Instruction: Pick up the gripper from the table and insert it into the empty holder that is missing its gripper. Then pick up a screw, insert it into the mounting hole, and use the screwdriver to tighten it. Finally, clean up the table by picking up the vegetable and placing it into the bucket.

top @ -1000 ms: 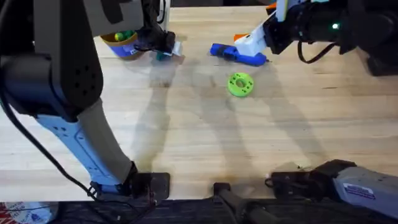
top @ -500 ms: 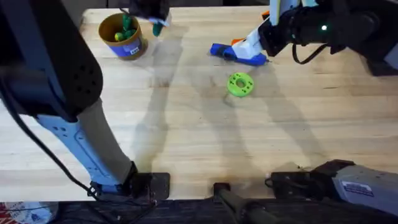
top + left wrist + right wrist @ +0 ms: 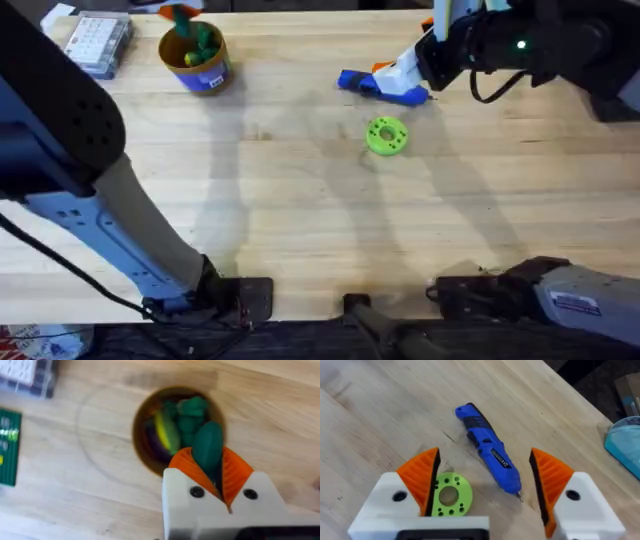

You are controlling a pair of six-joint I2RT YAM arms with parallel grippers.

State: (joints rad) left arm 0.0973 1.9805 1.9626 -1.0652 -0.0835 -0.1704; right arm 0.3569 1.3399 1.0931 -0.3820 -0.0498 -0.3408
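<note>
In the overhead view, the bucket (image 3: 195,57) stands at the upper left and the screwdriver (image 3: 382,87) lies at the upper middle. In the left wrist view, the left gripper (image 3: 214,472) pinches the vegetable (image 3: 207,450) between its orange pads, over the bucket's mouth. In the right wrist view, the right gripper (image 3: 485,477) is wide apart, holding nothing, with the screwdriver lying between its fingers and the green disc (image 3: 449,496) at the lower left.

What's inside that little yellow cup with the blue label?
The bucket holds several toy vegetables, green ones and a yellow-green one. The left gripper sits above it, shut on another dark green vegetable, which hides part of the inside; the bottom can't be seen.
</note>
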